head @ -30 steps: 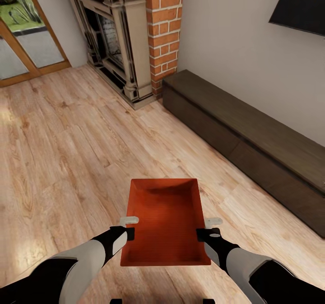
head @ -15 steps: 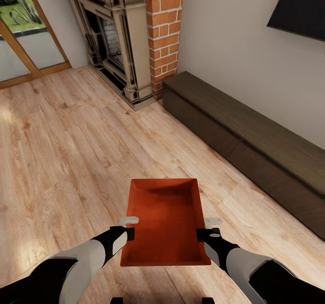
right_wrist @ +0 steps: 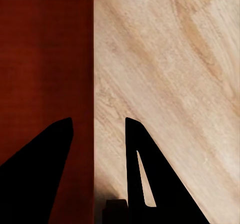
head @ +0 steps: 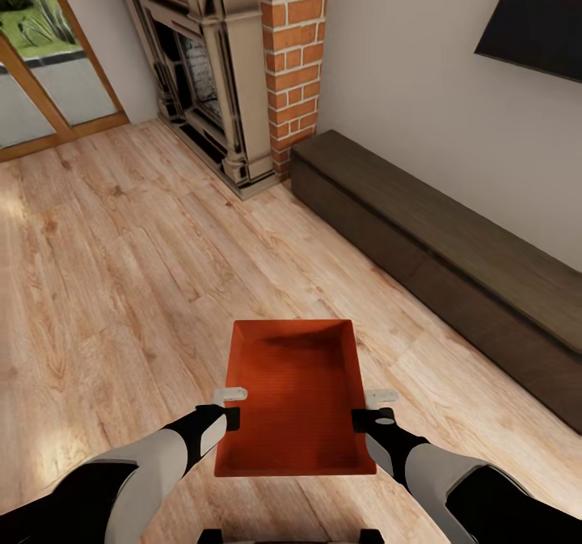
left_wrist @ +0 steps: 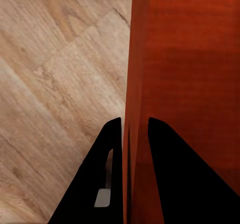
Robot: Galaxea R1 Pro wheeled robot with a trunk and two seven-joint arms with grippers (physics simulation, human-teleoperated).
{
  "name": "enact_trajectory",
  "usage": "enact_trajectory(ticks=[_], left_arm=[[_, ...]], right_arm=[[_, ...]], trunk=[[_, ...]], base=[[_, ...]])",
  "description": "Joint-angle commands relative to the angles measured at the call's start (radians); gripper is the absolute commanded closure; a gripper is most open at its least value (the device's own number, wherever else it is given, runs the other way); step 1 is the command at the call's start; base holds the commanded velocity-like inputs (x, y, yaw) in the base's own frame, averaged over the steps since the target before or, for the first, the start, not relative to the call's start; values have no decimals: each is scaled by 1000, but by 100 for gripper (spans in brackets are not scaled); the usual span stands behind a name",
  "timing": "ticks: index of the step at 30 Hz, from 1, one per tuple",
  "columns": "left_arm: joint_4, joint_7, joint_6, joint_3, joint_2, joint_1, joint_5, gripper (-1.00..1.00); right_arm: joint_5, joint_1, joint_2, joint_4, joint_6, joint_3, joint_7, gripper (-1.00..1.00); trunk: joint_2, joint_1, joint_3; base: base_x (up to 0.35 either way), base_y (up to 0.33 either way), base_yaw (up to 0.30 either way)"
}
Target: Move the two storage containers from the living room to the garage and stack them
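One orange-red storage container (head: 295, 398) hangs lengthwise between my two arms, over the living room's wood-plank floor (head: 121, 269). My left gripper (head: 233, 406) is shut on its left long wall. In the left wrist view the container (left_wrist: 190, 84) has its thin wall pinched between that left gripper's (left_wrist: 135, 126) black fingers. My right gripper (head: 370, 408) straddles the right long wall. The right wrist view shows the container (right_wrist: 45, 59) with the right gripper (right_wrist: 97, 121) open; a strip of floor shows between the wall and the outer finger (right_wrist: 137, 164).
A long dark low cabinet (head: 453, 261) runs along the white wall at right, under a black screen (head: 533, 18). A fireplace (head: 295, 51) with a pale surround stands ahead, beside a red-brick pillar. Wood-framed glass doors (head: 48, 83) are at far left. Open floor lies ahead and left.
The whole room has drifted slightly in the head view, so the camera has moved. The container and both grippers keep the same place relative to each other.
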Motion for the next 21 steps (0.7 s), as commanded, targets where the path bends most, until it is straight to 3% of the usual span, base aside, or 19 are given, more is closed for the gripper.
enact_trajectory(ticks=[1,5,21], left_arm=[[-2,8,6,-19,0,0,-5,100],[-2,8,2,-19,0,0,-5,100],[-2,13,-2,-19,0,0,-5,100]], right_arm=[[-12,-1,0,1,-5,7,-6,100],[-10,-1,0,1,-5,7,-6,100],[-18,-1,4,1,-6,7,-7,100]], trunk=[[7,-4,3],[35,-19,15],[35,-19,17]], base=[[0,0,0],[0,0,0],[0,0,0]])
